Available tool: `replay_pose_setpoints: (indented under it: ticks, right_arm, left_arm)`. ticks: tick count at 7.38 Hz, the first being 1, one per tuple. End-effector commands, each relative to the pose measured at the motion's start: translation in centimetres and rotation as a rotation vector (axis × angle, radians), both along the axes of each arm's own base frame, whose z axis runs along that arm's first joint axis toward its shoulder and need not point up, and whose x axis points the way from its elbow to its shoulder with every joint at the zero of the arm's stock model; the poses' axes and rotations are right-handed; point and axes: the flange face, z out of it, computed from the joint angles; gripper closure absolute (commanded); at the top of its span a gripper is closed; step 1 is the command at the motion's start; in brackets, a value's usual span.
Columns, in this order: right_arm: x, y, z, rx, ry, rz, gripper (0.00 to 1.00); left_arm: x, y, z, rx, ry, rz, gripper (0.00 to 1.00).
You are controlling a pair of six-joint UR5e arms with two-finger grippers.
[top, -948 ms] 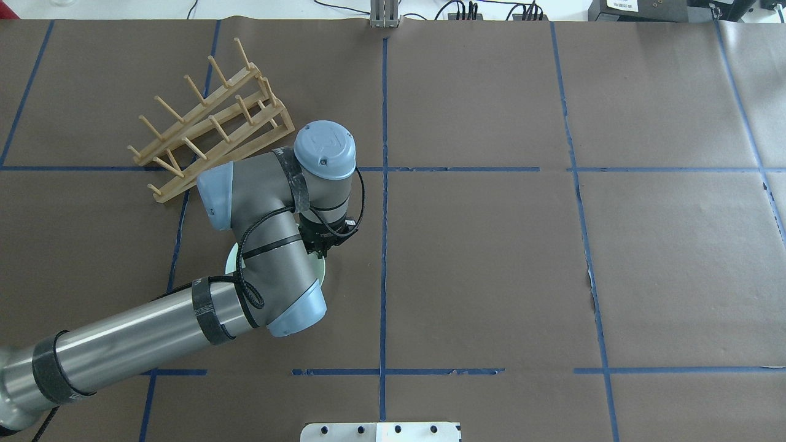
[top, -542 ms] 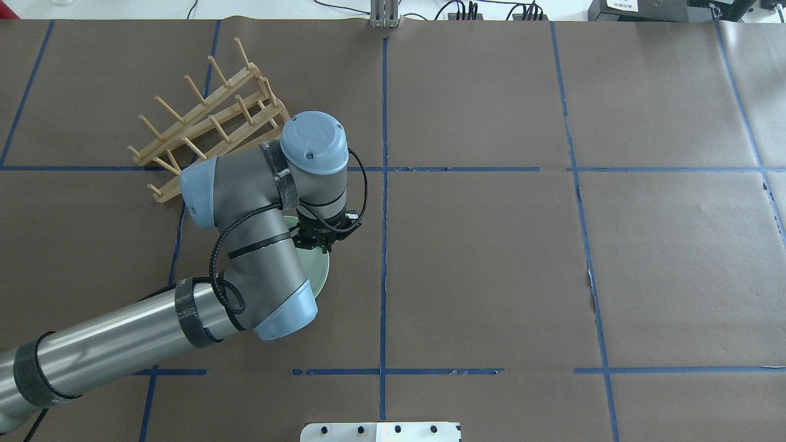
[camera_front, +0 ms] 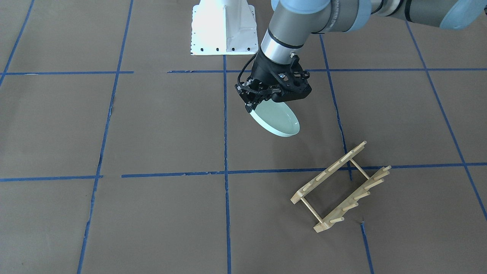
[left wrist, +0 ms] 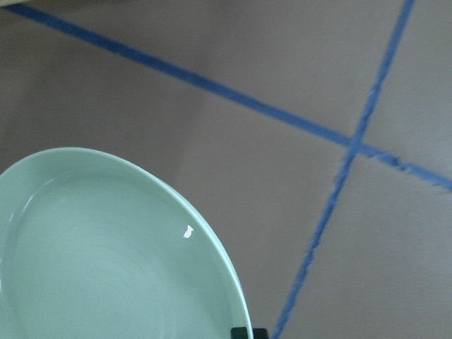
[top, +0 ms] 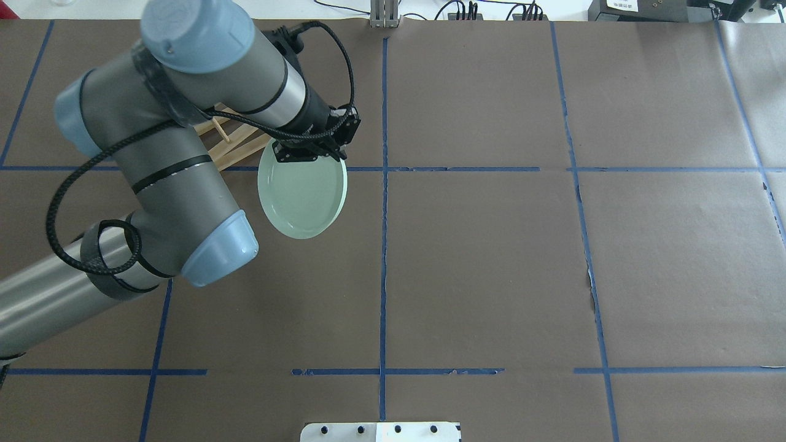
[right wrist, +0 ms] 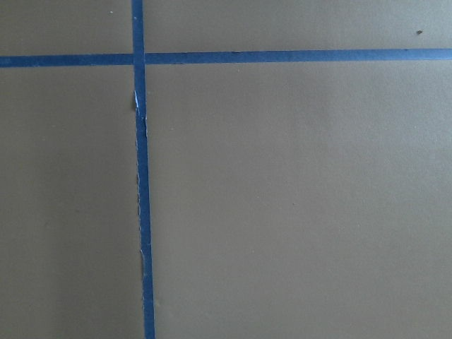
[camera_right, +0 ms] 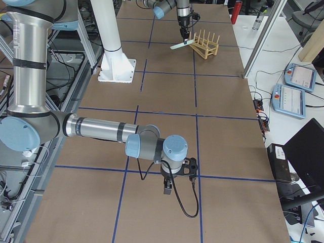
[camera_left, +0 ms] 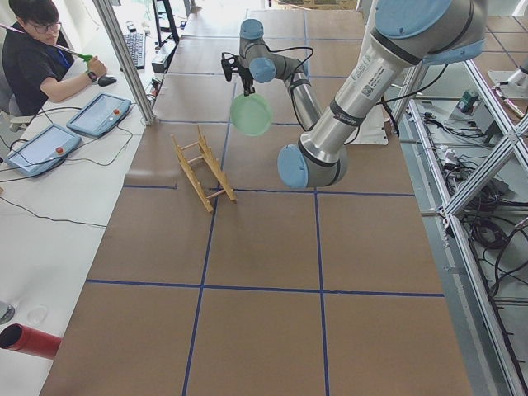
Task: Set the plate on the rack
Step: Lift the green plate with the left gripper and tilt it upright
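Note:
The pale mint-green plate [top: 302,196] hangs in the air, tilted, held by its far rim in my left gripper [top: 307,155], which is shut on it. It also shows in the front view [camera_front: 277,120], the left side view [camera_left: 251,114] and the left wrist view [left wrist: 92,261]. The light-wood rack [camera_front: 340,186] stands on the table a short way beyond the plate and to its left in the overhead view; there my left arm hides most of the rack [top: 230,147]. My right gripper [camera_right: 174,177] hovers low over the table at the far right; I cannot tell its state.
Brown paper with a blue tape grid [top: 384,245] covers the table. The white robot base [camera_front: 222,28] stands at the near edge. An operator [camera_left: 37,49] and tablets [camera_left: 99,114] sit along the far side, with a red cylinder [camera_left: 33,340] nearby.
My left arm has risen and swung toward the rack. The plate, which lay under the arm on the table, is now lifted clear and tilted, nearer the rack.

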Motion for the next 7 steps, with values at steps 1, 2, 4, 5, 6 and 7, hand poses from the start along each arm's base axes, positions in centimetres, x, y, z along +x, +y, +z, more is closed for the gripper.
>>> replay_pose_setpoints:
  ticks: [1, 2, 4, 5, 6, 7]
  right_arm:
    - [-0.1, 0.0, 0.0, -0.001, 0.000, -0.001, 0.00]
    - [-0.1, 0.0, 0.0, -0.001, 0.000, -0.001, 0.00]
    - [0.0, 0.0, 0.0, -0.001, 0.000, 0.000, 0.00]
    - [-0.1, 0.0, 0.0, -0.001, 0.000, -0.001, 0.00]
    - [0.0, 0.0, 0.0, -0.001, 0.000, 0.000, 0.00]
    - [-0.1, 0.0, 0.0, -0.001, 0.000, -0.001, 0.00]
  left_arm:
    - [-8.5, -2.0, -0.8, 0.192, 0.282, -0.104, 1.00]
    - [-12.0, -2.2, 0.0, 0.249, 0.373, -0.114, 1.00]
    - [-17.3, -2.7, 4.1, 0.356, 0.507, -0.174, 1.00]
    - [-19.5, -4.3, 6.3, 0.376, 0.557, -0.214, 1.00]
    - [-19.9, -5.9, 8.9, 0.400, 0.581, -0.237, 1.00]
    - [-19.7, -7.2, 13.0, 0.430, 0.605, -0.262, 1.00]
